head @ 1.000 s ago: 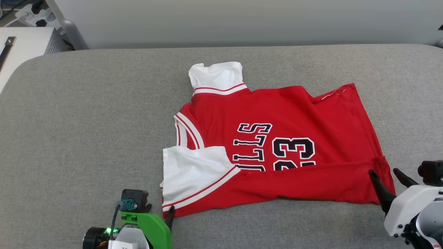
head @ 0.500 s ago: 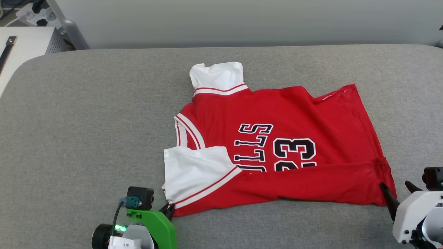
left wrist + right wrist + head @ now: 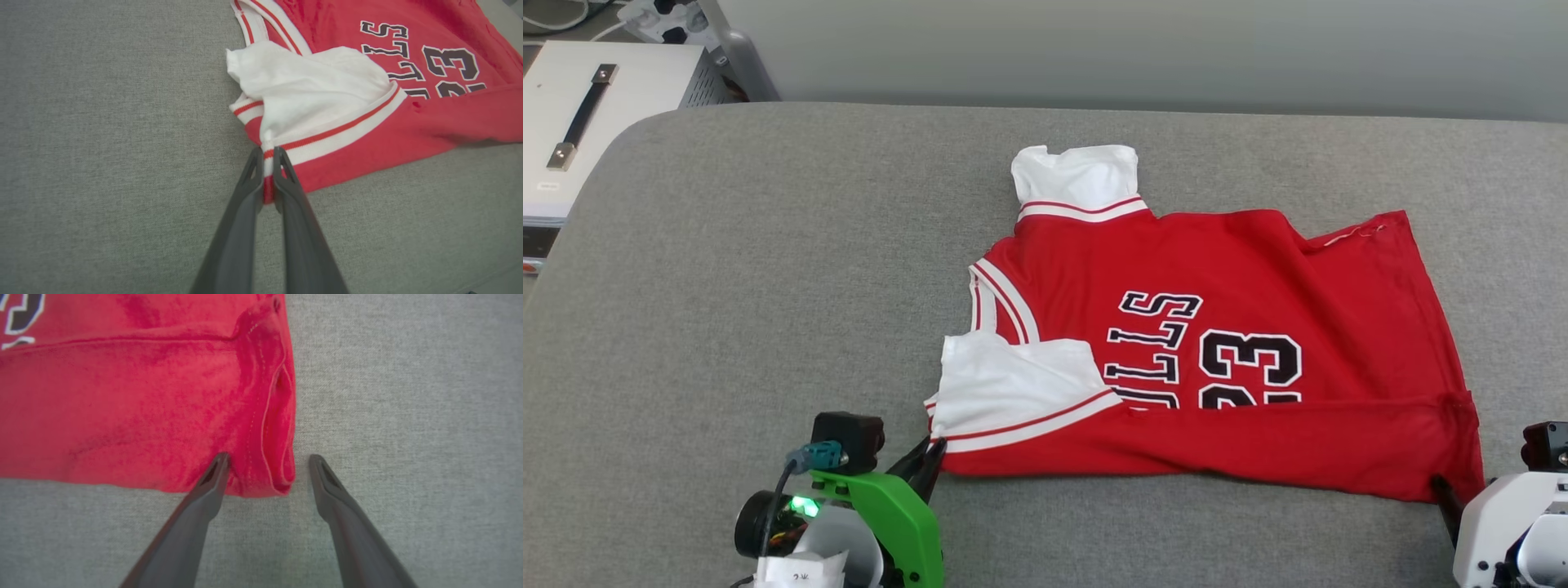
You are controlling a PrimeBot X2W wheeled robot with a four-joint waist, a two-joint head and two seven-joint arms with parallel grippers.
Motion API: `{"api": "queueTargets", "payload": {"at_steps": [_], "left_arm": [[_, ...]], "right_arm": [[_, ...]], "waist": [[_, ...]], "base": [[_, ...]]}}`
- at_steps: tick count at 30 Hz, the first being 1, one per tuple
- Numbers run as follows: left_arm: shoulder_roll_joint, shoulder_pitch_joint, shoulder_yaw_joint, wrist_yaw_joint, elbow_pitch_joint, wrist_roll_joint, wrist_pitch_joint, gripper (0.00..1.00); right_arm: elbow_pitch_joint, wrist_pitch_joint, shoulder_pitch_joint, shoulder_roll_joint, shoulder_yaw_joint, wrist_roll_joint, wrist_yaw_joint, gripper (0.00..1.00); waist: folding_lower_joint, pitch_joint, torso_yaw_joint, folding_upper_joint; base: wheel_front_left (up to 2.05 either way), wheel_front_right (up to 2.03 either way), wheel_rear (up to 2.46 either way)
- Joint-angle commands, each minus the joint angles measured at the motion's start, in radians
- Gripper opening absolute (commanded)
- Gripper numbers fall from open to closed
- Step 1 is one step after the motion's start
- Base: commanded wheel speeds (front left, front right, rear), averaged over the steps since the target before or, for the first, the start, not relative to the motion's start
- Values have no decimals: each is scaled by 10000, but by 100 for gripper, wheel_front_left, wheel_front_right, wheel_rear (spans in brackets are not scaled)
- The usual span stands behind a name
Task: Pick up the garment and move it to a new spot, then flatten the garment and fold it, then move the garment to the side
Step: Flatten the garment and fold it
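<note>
The garment (image 3: 1217, 351), a red jersey with white sleeves and black-and-white lettering, lies partly folded on the grey cushion (image 3: 727, 286). My left gripper (image 3: 931, 457) sits at its near left corner. In the left wrist view that gripper (image 3: 266, 157) is shut on the striped trim of the garment (image 3: 335, 98). At the near right corner, my right gripper (image 3: 267, 461) stands open with its fingers either side of the hem of the garment (image 3: 163, 408), one fingertip (image 3: 220, 461) over the red cloth. In the head view, one dark finger (image 3: 1445, 498) of the right gripper shows beside the white wrist.
A white box with a black handle (image 3: 580, 122) stands off the cushion at the far left. A grey wall (image 3: 1094, 49) runs behind the cushion. Bare cushion lies to the left of the garment and along the near edge.
My left gripper has shut on the sleeve trim at the near left corner. The right gripper has lowered at the near right corner. The head camera has shifted, so the whole scene sits further right.
</note>
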Motion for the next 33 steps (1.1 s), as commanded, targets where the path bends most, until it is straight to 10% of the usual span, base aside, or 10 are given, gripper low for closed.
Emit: {"api": "queueTargets", "payload": {"at_steps": [1, 3, 4, 5, 6, 33], "left_arm": [[93, 49, 71, 60, -86, 93, -29, 0], [147, 67, 73, 75, -160, 105, -29, 0], [163, 74, 68, 79, -178, 108, -26, 0], [169, 87, 44, 53, -178, 87, -2, 0], [171, 95, 33, 37, -165, 82, -5, 0], [691, 1659, -592, 228, -6, -230, 418, 0]], "right_arm": [[173, 77, -191, 56, 10, -80, -9, 100], [388, 93, -296, 103, 38, -71, -9, 100], [506, 130, -339, 135, 65, -29, -9, 80], [653, 121, -418, 129, 115, -1, -9, 17], [707, 94, -450, 120, 132, 2, -9, 0], [-1591, 1842, 1619, 473, -1289, 253, -9, 0]], "waist": [[0, 94, 55, 0], [0, 162, 74, 0], [0, 192, 82, 0], [0, 226, 90, 0], [0, 225, 88, 0], [0, -1313, -139, 0]], "base": [[0, 0, 0], [0, 0, 0], [0, 0, 0], [0, 0, 0], [0, 0, 0], [0, 0, 0]]}}
